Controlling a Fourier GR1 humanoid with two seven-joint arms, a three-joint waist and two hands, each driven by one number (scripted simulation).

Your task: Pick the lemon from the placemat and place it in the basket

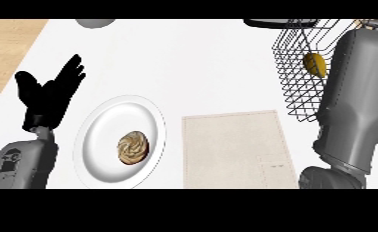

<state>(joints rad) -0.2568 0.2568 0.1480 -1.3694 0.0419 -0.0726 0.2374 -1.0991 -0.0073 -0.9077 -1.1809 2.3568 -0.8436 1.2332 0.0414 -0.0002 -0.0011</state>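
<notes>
The lemon (316,64) is a small yellow oval inside the wire basket (294,83) at the right of the counter. The beige placemat (236,148) lies at the lower middle with nothing on it. My right forearm (347,106) rises along the right edge beside the basket and covers its right side. The hand at its end is beyond the top of the picture. My left hand (46,93) rests open with fingers up at the left edge, far from the lemon.
A white plate (103,121) with a swirled brown pastry (133,147) sits left of the placemat. A grey rounded object (94,23) and a dark round rim (269,23) show at the far edge. Wooden surface (18,41) borders the counter at top left.
</notes>
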